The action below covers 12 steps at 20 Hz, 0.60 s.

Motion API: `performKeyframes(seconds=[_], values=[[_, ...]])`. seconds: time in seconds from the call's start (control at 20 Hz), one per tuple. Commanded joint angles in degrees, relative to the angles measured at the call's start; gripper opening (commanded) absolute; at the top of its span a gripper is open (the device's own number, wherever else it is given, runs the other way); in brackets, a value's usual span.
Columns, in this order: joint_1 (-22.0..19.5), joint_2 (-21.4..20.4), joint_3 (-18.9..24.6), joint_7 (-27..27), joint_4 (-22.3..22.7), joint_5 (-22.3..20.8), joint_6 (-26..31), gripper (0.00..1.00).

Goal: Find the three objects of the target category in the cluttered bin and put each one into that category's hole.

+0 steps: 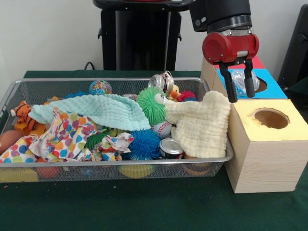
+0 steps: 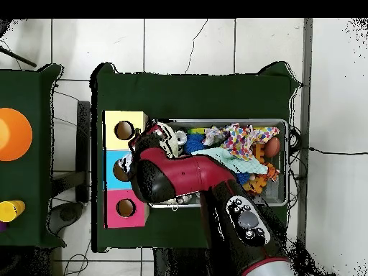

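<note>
My gripper (image 1: pixel 241 95) hangs over the bin-side edge of the yellow box top (image 1: pixel 272 89), right of the bin. Its two black fingers (image 1: pixel 232 86) are open and empty; a crushed transparent bottle (image 1: pixel 239 78) sits in the blue box's hole (image 1: pixel 261 85). The wire mesh bin (image 1: pixel 110 81) lies to the left, full of toys and cloths. No other clear bottle shows in it. In the overhead view my arm (image 2: pixel 180 180) reaches over the bin (image 2: pixel 284 165) toward the blue box (image 2: pixel 112 169) and hides the gripper.
A wooden block with a yellow top and hole (image 1: pixel 271 118) stands in front of the blue one; a red top (image 1: pixel 258 62) lies behind. In the bin lie a green cloth (image 1: pixel 106 109), cream cloth (image 1: pixel 202 122), spotted cloth (image 1: pixel 67 137), spiky balls (image 1: pixel 144 144), cans (image 1: pixel 171 147) and a tiger toy (image 1: pixel 24 118).
</note>
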Motion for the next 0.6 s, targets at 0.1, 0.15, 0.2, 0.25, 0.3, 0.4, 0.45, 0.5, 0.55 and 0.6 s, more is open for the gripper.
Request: performKeyframes(seconds=[0.1,0.15,0.2,0.25,0.3,0.4,0.45,0.5,0.55,0.6], values=[[-2.1,4.3,2.2,8.1,1.0,-1.6,3.1,1.0],[-1.9,4.8,2.0,7.9,0.5,-1.6,3.4,1.0],[-1.7,5.3,1.7,7.8,0.0,-1.5,3.6,1.0],[-1.9,5.6,2.0,7.7,0.0,-1.5,3.6,1.0],[-2.1,5.6,2.3,7.8,0.1,-1.5,3.6,1.0],[-2.0,5.5,2.4,7.8,0.0,-1.2,3.9,1.0],[-2.1,5.4,2.6,7.9,0.1,-1.0,4.0,1.0],[-2.2,5.2,2.8,8.0,0.4,-1.0,4.0,1.0],[-2.1,5.1,2.6,8.0,0.3,-0.9,4.2,1.0],[-1.9,5.2,2.5,8.1,0.3,-0.8,4.1,1.0]])
